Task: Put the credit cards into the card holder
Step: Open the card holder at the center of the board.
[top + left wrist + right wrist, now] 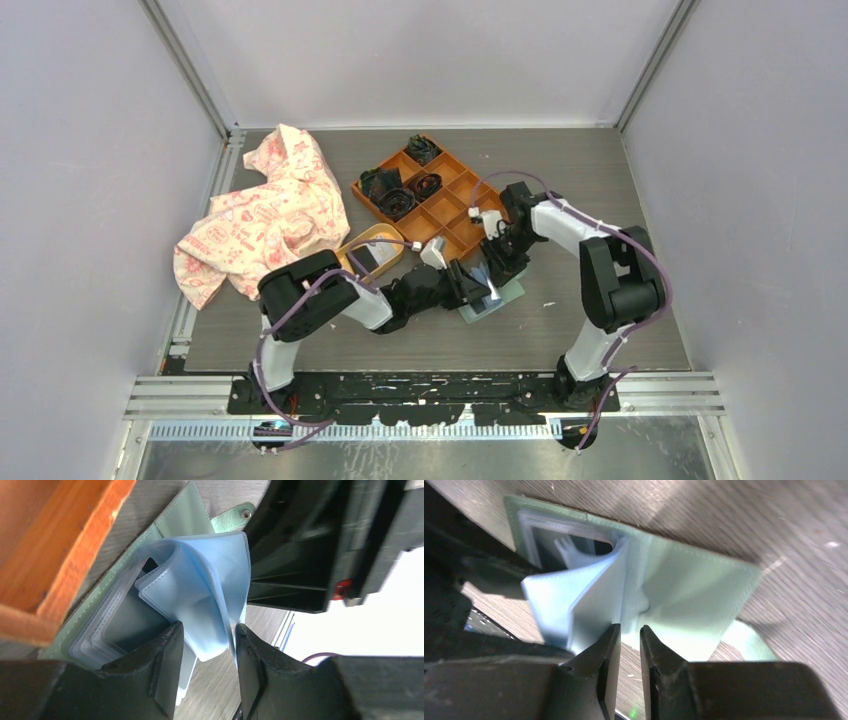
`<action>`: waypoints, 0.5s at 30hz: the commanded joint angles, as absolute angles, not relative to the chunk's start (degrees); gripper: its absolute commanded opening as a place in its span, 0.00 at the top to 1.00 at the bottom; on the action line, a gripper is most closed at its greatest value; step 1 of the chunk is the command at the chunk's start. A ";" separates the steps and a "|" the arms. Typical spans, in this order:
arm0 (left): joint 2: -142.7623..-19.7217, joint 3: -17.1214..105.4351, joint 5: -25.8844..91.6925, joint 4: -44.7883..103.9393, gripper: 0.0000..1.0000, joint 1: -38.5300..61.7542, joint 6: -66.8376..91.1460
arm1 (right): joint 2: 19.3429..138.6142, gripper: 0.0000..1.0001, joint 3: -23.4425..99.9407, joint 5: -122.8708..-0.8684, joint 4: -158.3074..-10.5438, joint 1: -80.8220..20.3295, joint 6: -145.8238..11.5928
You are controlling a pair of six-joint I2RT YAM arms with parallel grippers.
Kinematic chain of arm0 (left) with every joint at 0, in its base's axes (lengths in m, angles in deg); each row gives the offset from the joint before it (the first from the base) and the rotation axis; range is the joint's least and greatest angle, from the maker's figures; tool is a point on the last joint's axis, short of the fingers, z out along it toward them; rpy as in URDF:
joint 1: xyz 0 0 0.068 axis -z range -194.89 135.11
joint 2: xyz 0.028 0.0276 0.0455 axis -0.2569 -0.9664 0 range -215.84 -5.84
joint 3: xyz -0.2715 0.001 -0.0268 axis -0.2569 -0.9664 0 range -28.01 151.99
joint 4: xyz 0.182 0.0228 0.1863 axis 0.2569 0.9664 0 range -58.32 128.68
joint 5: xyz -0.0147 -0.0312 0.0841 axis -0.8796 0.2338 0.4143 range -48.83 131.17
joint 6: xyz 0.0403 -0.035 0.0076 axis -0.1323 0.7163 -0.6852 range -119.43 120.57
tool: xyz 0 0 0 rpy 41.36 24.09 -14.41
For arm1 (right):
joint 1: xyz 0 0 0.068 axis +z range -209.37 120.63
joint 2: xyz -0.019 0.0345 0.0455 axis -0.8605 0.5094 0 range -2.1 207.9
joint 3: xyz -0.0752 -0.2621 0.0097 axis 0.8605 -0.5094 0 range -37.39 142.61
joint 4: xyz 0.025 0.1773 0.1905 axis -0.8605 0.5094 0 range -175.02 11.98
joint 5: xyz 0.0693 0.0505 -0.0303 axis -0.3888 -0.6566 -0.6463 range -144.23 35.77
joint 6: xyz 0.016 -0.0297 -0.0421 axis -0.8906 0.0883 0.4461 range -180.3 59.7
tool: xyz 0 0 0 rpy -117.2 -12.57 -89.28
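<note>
Grey wood-grain table (600, 330), matte, faintly scratched. Far left: a crumpled cream cloth (262, 215) with red print, soft folds. Centre back: an orange tray (455, 212), rigid, oblong, twelve compartments, dark coiled items in a few of the far ones. Just beside its near-left corner sits a yellow oval dish (385, 232), glossy; flat dark and pale pieces lie in it, likely the credit cards (368, 258), too small to confirm. The card holder (508, 292) lies open on the table near the tray's near corner, between the two arms: sage-green, stitched edge, leather-like grain, squarish. Its closing tab (235, 516) is rounded and carries a metal stud. Translucent blue plastic sleeves (210, 575) rise from the spine, curled and fanned; a greyish rectangle shows through one pocket, and whether that is a card cannot be told. The left gripper (207, 630) has the sleeve bundle between its black ribbed fingers (167, 650), part open, not clamped on that bundle. The right gripper (630, 630) hangs at the sleeves' edge, jaws a narrow slit apart, nothing between them.
</note>
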State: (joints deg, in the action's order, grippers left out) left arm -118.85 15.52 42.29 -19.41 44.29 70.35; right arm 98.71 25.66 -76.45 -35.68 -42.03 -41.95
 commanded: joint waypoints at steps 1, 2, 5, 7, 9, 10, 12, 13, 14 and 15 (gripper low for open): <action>-121.53 17.90 41.91 -26.13 0.56 42.79 66.67 | 91.22 0.73 25.74 -78.75 -37.18 -44.47 -43.61; -122.17 18.33 41.61 -26.91 0.56 42.67 66.36 | 90.38 0.73 25.60 -78.48 -37.48 -44.90 -43.71; -123.69 19.49 41.43 -29.13 0.56 42.19 65.79 | 87.64 0.72 24.99 -77.87 -38.61 -46.56 -44.00; -124.51 20.14 40.64 -30.12 0.56 42.00 65.55 | 86.17 0.71 24.80 -78.64 -38.64 -47.65 -43.91; -125.09 20.68 39.55 -30.73 0.56 41.77 65.64 | 84.92 0.67 25.19 -81.24 -37.01 -48.63 -41.40; -125.24 20.87 39.58 -30.87 0.56 41.65 65.62 | 84.19 0.64 25.35 -82.34 -35.62 -49.01 -39.01; -125.44 21.17 39.56 -30.90 0.56 41.40 65.78 | 82.15 0.55 24.72 -85.34 -34.14 -49.51 -33.48; -125.54 21.34 39.47 -30.98 0.56 41.30 65.93 | 80.94 0.52 24.21 -85.95 -33.54 -49.53 -31.08; -125.62 21.45 39.49 -30.99 0.56 41.12 66.16 | 79.44 0.49 23.61 -86.57 -33.28 -49.61 -28.82; -125.79 21.63 39.35 -30.99 0.56 40.99 66.53 | 77.63 0.47 22.70 -87.03 -33.50 -49.66 -26.65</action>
